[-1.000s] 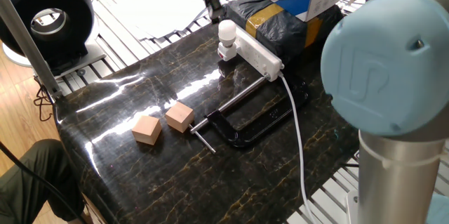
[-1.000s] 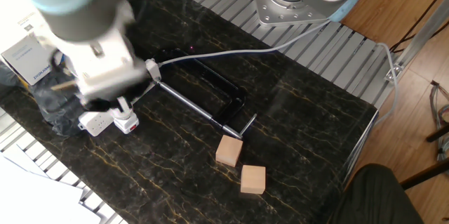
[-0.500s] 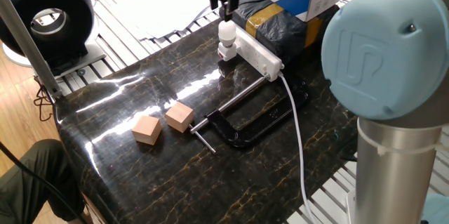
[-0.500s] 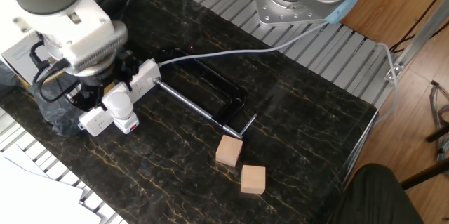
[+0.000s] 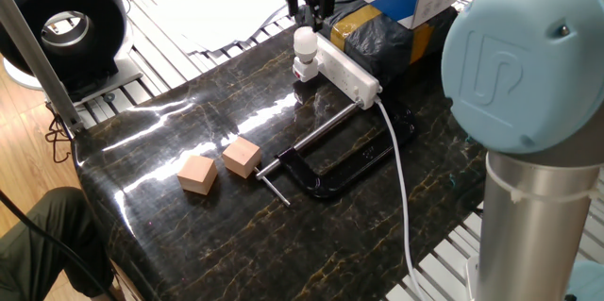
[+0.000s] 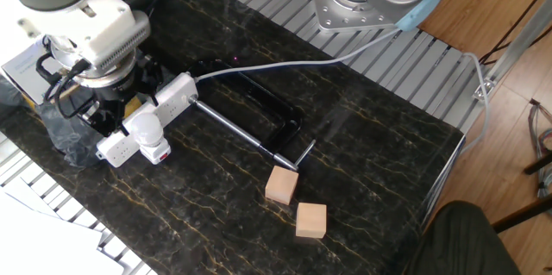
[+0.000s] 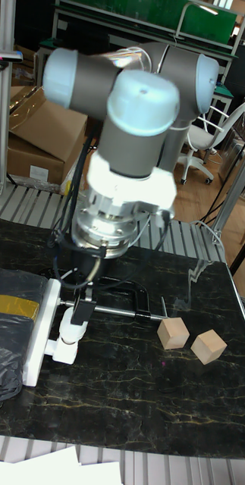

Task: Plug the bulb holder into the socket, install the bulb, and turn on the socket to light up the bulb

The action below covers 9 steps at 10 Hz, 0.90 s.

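We judged the main risk to be our gripper (image 5: 310, 1) catching the bulb (image 5: 304, 40) on its way to the socket (image 5: 349, 70) switch, loosening it or tilting the bulb holder (image 5: 304, 70) in its outlet. The gripper's fingers hung just above the bulb, parted wide and holding nothing; whether they touched the glass we could not tell. The bulb sat upright in the holder, plugged in at the socket's end and unlit.

Tool (image 5: 310, 6) fingers apart above bulb (image 5: 304, 41), bulb holder (image 5: 303, 71) plugged into socket (image 5: 347, 68)
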Tool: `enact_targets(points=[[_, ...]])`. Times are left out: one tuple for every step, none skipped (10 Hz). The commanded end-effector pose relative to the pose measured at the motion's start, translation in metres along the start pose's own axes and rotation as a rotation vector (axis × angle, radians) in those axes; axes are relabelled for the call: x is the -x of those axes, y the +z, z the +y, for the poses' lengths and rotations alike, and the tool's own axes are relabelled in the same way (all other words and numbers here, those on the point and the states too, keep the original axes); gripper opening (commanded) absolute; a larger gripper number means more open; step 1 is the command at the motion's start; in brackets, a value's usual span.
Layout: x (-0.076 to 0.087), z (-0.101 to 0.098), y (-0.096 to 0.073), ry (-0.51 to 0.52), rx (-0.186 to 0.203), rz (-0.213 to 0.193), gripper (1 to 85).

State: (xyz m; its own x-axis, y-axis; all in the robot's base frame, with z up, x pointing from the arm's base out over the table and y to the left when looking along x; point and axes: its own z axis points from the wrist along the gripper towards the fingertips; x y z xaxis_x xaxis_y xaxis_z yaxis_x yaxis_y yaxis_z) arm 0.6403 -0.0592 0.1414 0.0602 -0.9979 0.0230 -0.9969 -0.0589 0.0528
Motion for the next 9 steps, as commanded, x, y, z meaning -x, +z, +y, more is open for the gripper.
enact_targets(points=[[0.001,-0.001,0.013,-0.029,-0.003,-0.026,67.7],[0.002,-0.001,0.015,-0.025,-0.003,-0.023,67.7],[0.005,0.002,0.016,-0.016,0.007,-0.029,68.0],[0.004,0.005,0.017,-0.011,0.015,-0.025,68.3],[0.005,0.004,0.018,-0.008,0.014,-0.018,68.3],[0.008,0.002,0.020,-0.003,0.012,-0.015,68.3],[0.010,-0.003,0.022,-0.002,-0.003,-0.005,68.0],[0.011,-0.003,0.023,0.004,-0.003,-0.005,66.7],[0.010,-0.003,0.022,0.003,-0.001,-0.001,66.3]])
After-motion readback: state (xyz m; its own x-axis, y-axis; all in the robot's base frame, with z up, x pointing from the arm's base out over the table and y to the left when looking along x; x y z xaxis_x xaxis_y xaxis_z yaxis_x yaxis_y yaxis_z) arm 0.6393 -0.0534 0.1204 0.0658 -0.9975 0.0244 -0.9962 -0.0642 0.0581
